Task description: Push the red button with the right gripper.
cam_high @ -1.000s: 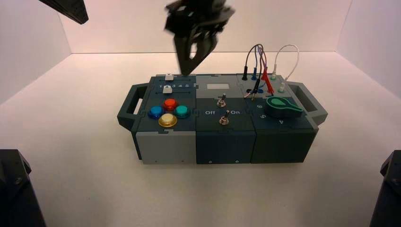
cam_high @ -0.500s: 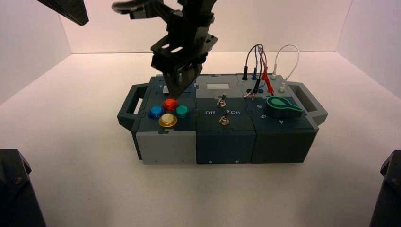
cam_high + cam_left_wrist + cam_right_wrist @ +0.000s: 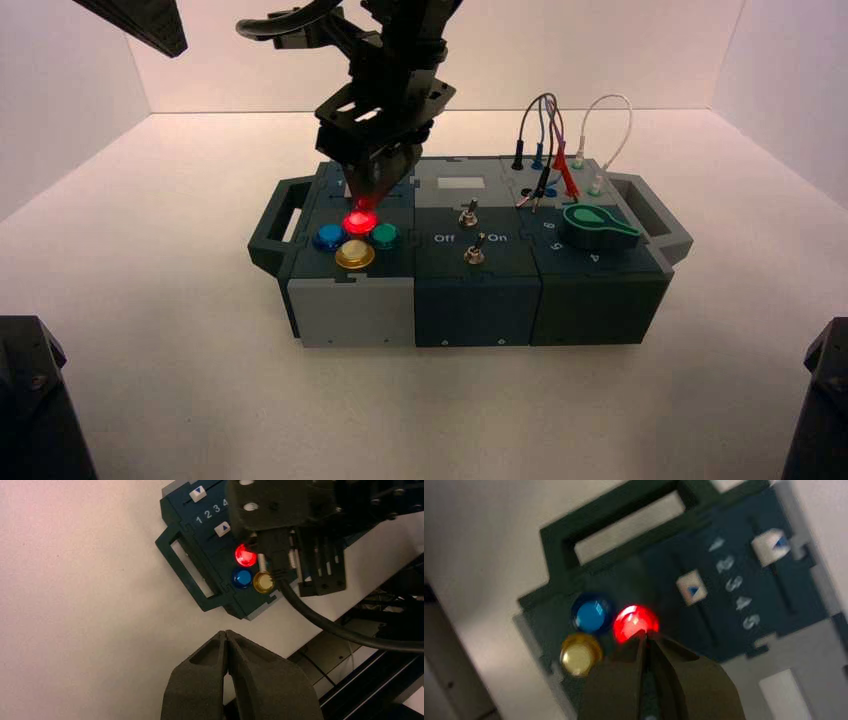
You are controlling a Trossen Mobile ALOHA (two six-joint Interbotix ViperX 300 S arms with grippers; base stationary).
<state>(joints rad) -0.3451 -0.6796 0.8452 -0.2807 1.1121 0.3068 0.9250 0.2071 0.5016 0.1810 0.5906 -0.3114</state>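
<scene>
red glow shows the red button [image 3: 360, 221], near the box's [image 3: 350, 310] left end, under the right hand [image 3: 364, 205], fingers pressed together; drifting sideways risks the green button [image 3: 384, 235].

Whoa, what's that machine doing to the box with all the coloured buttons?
The robot's right gripper, fingers closed to a point, has its tip on the red button in the button cluster at the left end of the box. The button glows bright red, so the press appears to register. The blue button and yellow button beside it are untouched. The left gripper hangs shut above the table, off the box's left end, not involved.
</scene>
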